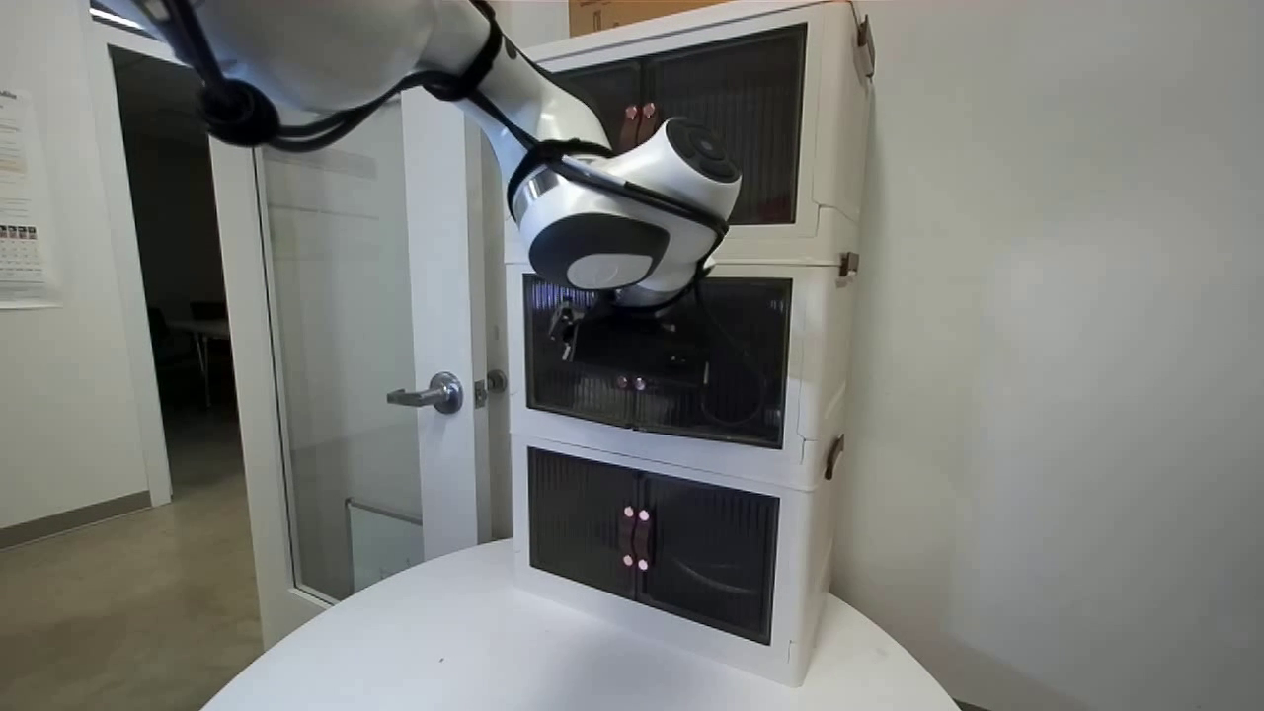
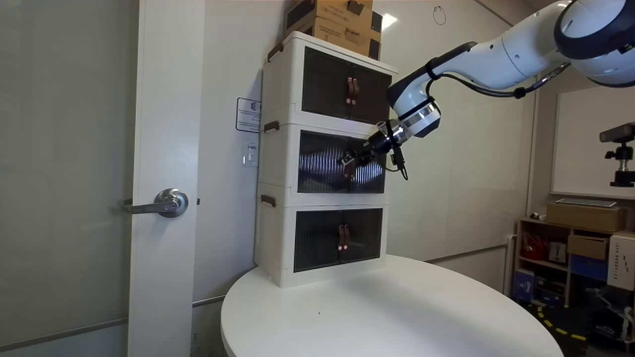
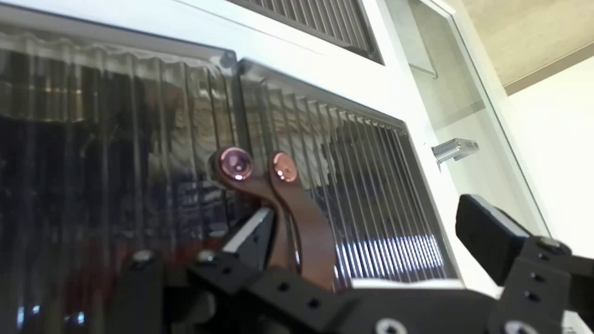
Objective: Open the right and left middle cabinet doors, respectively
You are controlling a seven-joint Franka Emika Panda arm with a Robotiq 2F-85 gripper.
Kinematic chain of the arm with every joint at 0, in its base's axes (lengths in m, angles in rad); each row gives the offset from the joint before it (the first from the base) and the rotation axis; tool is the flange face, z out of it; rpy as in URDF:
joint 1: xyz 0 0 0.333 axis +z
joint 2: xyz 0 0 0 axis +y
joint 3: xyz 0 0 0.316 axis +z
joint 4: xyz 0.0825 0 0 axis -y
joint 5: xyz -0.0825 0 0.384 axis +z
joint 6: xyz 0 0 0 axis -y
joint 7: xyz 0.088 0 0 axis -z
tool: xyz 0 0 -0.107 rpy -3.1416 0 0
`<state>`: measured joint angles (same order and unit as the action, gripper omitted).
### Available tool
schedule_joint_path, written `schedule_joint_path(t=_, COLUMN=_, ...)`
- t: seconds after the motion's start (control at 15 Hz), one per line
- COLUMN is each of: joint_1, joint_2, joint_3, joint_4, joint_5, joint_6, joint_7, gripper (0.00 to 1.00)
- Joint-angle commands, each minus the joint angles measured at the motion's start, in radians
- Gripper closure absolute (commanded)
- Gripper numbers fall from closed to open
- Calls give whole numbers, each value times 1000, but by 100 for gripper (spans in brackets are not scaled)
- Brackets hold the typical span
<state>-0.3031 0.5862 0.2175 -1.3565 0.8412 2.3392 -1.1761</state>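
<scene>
The left middle door (image 1: 553,385) and right middle door (image 1: 760,395) are dark ribbed see-through panels on the cabinet's middle tier. Both look shut or nearly so; their inner corners sit slightly out of line in the wrist view. That view is upside down, so the right door (image 3: 93,162) shows on the left and the left door (image 3: 371,185) on the right. My gripper (image 3: 366,218) is open at the brown strap handles. One finger lies against or close beside the right door's handle (image 3: 276,232); the left door's handle (image 3: 313,232) is also between the fingers. The other finger is well apart.
Similar door pairs sit above (image 2: 322,84) and below (image 2: 317,240). The cabinet stands on a round white table (image 2: 372,317). Cardboard boxes (image 2: 337,29) lie on top. A glass room door with a lever handle (image 1: 425,397) stands left of the cabinet.
</scene>
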Motion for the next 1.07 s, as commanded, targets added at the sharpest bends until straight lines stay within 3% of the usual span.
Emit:
schedule_joint_path(t=0.0, joint_1=41, joint_2=-57, joint_3=-21, joint_4=-75, joint_5=-18, joint_6=-121, joint_7=-27, gripper=0)
schedule_joint_path(t=0.53, joint_1=93, joint_2=-91, joint_3=-104, joint_4=-81, joint_5=-248, joint_6=-230, joint_7=68, gripper=0)
schedule_joint_path(t=1.0, joint_1=116, joint_2=-153, joint_3=-108, joint_4=-163, joint_5=-370, joint_6=-169, joint_7=219, gripper=0)
